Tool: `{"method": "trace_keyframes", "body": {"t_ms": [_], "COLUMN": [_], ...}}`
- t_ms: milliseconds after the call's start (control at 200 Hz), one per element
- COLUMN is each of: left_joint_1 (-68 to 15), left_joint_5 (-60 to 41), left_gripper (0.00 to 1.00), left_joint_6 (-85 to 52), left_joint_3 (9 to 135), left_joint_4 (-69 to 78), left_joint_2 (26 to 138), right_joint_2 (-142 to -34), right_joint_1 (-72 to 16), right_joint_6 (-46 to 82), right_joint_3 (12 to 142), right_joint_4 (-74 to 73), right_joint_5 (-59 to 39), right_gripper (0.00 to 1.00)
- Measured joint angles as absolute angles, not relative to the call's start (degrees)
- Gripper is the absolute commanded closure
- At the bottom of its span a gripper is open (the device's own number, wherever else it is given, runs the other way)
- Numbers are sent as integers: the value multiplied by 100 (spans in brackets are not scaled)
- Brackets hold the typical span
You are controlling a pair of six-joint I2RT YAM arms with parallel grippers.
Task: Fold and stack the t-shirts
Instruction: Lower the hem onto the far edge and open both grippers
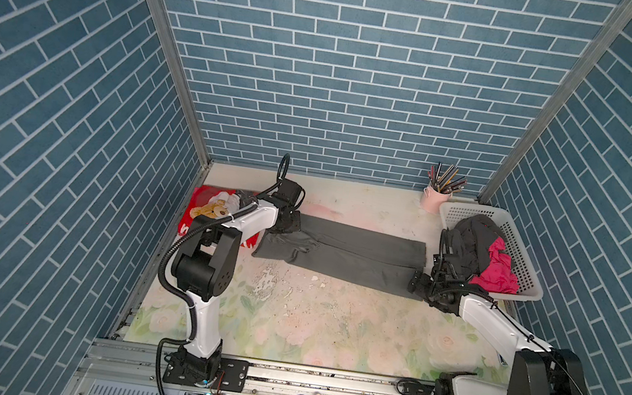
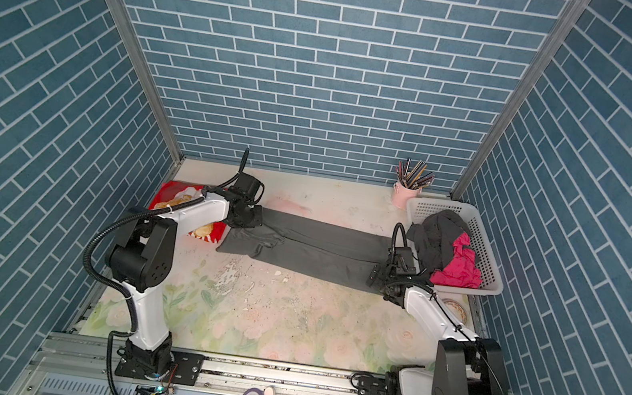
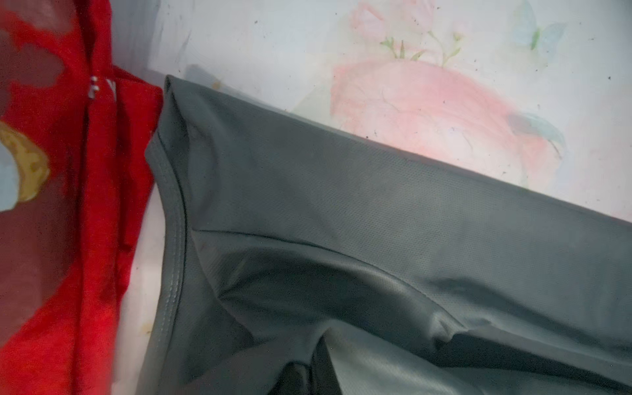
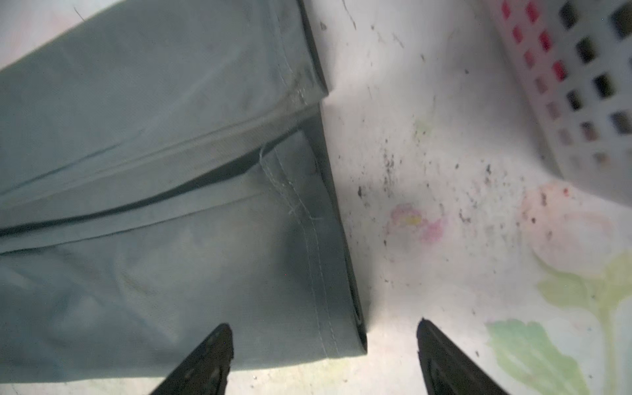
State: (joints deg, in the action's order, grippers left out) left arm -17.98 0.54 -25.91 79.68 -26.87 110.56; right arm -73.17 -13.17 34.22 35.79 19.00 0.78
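One grey t-shirt (image 1: 349, 249) lies folded on the tabletop (image 1: 331, 318), left pincer (image 1: 288, 226) closed at one end, right pincer (image 4: 323, 325) spread wide over the other.

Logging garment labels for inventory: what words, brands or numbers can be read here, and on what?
Nothing legible anywhere.
red t-shirt: white marks near its edge, too small and blurred to read.
dark grey t-shirt: no print visible.
basket: no label visible.
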Motion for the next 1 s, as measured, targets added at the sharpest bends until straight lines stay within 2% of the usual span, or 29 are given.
{"method": "trace_keyframes", "body": {"t_ms": [115, 150, 165, 345, 435, 600, 730, 795, 895, 1000], "left_joint_1": [-1793, -1791, -1791, -1787, -1767, -1531, -1079, -834, -681, -690], "left_joint_5": [71, 95, 121, 478, 482, 102, -342, -561, -825, -1026], "left_gripper": [43, 17, 13, 13, 13, 13, 12, 13, 13, 14], "left_joint_6": [-2445, -2451, -2418, -2257, -2215, -2220, -2390, -2547, -2810, -3022], "left_joint_3": [8075, 8108, 8125, 8093, 7697, 6639, 5605, 5068, 4469, 4241], "left_joint_4": [-2759, -2792, -2825, -3122, -3135, -3055, -2720, -2523, -2209, -1872], "left_joint_2": [11183, 11198, 11198, 10888, 10252, 8875, 8320, 8239, 8230, 8307], "right_joint_2": [-7328, -7328, -7328, -7150, -7006, -7070, -7244, -7279, -7282, -7275], "right_joint_1": [-1317, -1317, -1317, -1304, -1299, -1295, -1295, -1288, -1278, -1229], "right_joint_6": [3424, 3424, 3424, 3461, 3522, 3623, 3656, 3704, 3695, 3693], "right_joint_3": [3535, 3516, 3505, 3308, 3197, 3017, 3002, 3002, 3004, 3004], "right_joint_4": [1841, 1824, 1815, 1798, 1737, 1581, 1479, 1433, 1428, 1431], "right_joint_5": [-36, -64, -78, -180, -272, -336, -336, -322, -281, -261], "right_gripper": [14, 14, 14, 18, 26, 51, 78, 81, 93, 98]}}
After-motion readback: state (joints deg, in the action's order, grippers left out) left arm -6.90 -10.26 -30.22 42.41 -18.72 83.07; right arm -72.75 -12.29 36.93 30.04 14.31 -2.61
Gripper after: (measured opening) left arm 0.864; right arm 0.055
